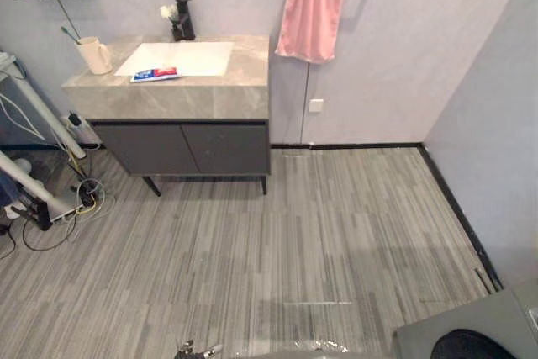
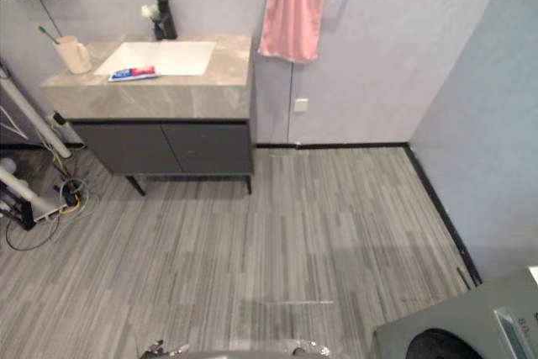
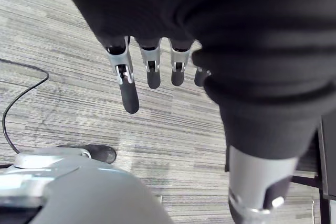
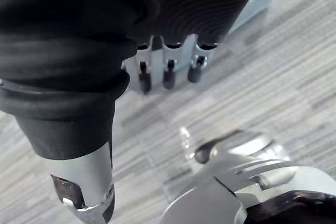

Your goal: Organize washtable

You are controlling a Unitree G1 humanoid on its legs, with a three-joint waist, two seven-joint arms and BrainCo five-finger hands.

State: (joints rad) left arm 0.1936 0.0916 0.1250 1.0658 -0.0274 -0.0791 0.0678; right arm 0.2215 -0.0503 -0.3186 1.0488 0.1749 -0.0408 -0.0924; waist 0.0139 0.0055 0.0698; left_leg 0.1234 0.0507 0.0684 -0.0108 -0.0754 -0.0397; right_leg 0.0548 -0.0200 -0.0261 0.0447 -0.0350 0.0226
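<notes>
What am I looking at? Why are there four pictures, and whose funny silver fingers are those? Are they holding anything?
These come from a walking robot with two arms. Two pictures are its eyes: a camera on its head, looking down across a bathroom. Ahead stands the washtable with a sink, a black tap, a cup with a toothbrush in it, and a toothpaste tube lying by the sink's front edge. A pink towel hangs from a rail on the wall. The other two pictures come from small cameras on its wrists. One shows the left hand, the other the right hand, both hanging above the striped floor. Their fingers are relaxed and hold nothing, so the tidying has not begun.
</notes>
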